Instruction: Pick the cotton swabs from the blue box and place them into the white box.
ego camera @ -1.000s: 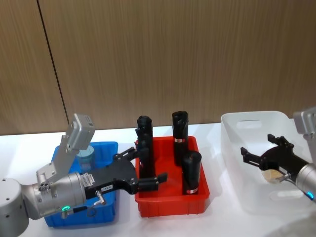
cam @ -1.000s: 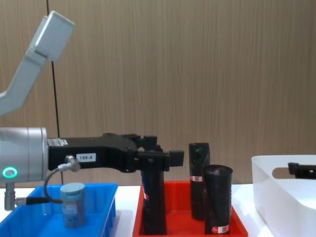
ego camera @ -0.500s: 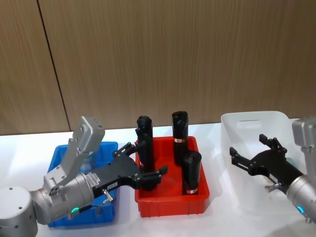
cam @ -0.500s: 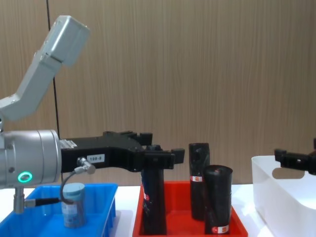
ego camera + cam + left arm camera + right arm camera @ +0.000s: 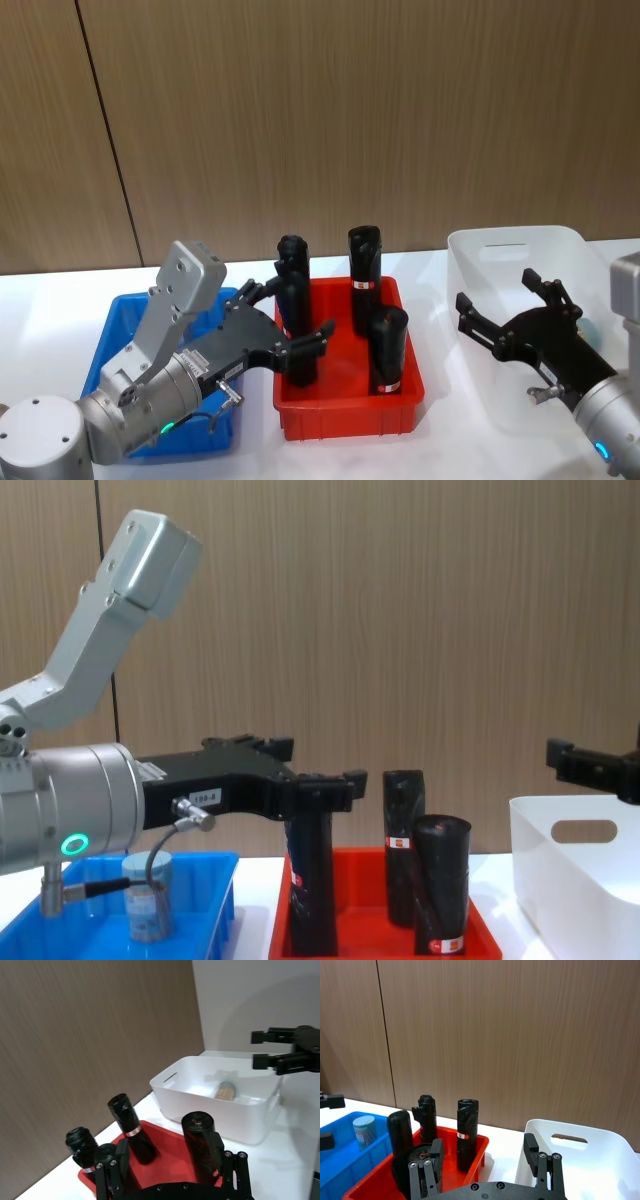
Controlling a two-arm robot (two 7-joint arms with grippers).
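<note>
White worktop (image 5: 50, 295): R gripper (image 5: 500, 292) risen off white box (image 5: 510, 234), spread; swab (image 5: 227, 1091) left inside. L gripper (image 5: 290, 315) spread at blue box (image 5: 105, 340) edge; jar (image 5: 364, 1131) remains.

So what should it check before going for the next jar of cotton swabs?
1. Jar waiting in the blue box: ok, one of the cotton swabs stands upright there.
2. Left gripper free: ok, open and empty, above the red tray's left edge.
3. Right gripper free: ok, open and empty, over the white box.
4. Room in the white box: ok, one delivered jar lies inside.
5. Clearance from the nearest black roll: cannot tell, a left finger sits very close.
</note>
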